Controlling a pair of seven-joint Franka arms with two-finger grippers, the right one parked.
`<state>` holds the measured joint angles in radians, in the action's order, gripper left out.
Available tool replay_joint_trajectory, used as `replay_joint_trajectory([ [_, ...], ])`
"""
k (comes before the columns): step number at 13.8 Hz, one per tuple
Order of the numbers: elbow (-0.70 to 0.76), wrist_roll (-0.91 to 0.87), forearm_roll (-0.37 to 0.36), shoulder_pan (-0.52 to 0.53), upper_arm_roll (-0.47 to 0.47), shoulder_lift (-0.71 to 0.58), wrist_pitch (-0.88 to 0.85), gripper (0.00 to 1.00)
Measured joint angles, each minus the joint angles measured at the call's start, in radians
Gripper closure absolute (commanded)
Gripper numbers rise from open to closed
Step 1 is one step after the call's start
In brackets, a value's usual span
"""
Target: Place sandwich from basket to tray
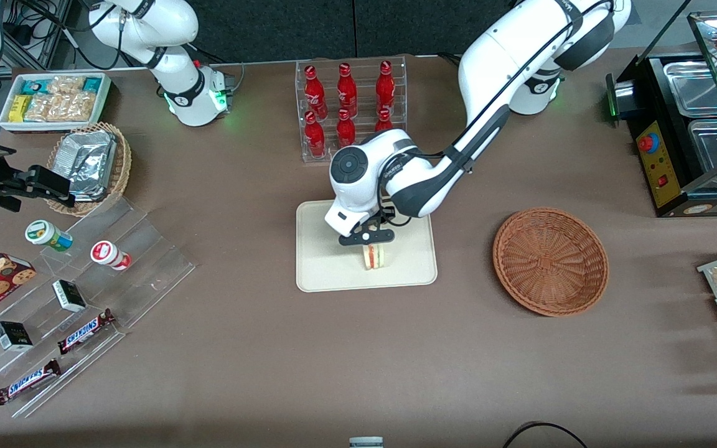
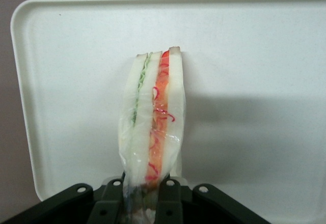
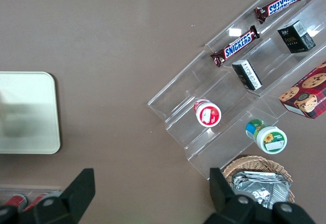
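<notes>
Sandwich (image 2: 153, 127): wrapped wedge, upright on its edge over the tray (image 1: 318, 274), clamped between the fingers (image 2: 113, 198) of the gripper (image 1: 368, 239). Whether its lower edge touches the tray floor cannot be told.
Basket (image 1: 550, 261): holds nothing, standing on the table (image 1: 271, 361) toward the working arm's end, well apart from the tray.
Progress: transfer largely done, by judgement. Outstanding: set the sandwich down if not yet resting, release the fingers, lift the gripper away.
</notes>
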<state>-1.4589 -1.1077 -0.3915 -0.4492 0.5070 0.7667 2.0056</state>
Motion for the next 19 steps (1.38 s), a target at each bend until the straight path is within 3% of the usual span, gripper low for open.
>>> replay_joint_trajectory([
  [4, 0.001, -0.003, -0.019, -0.020, 0.000, 0.014, 0.000, 0.78],
  [5, 0.001, -0.004, -0.019, -0.023, 0.000, 0.017, 0.000, 0.70],
  [6, 0.001, -0.005, -0.020, -0.025, 0.000, 0.018, 0.000, 0.41],
  [7, 0.001, -0.005, -0.020, -0.025, 0.000, 0.019, 0.000, 0.04],
  [8, 0.001, -0.005, -0.021, -0.025, 0.000, 0.019, 0.000, 0.00],
  [14, 0.027, -0.006, -0.039, -0.023, -0.003, 0.014, -0.017, 0.00],
  [19, 0.115, -0.016, -0.003, 0.022, -0.006, -0.088, -0.203, 0.00],
])
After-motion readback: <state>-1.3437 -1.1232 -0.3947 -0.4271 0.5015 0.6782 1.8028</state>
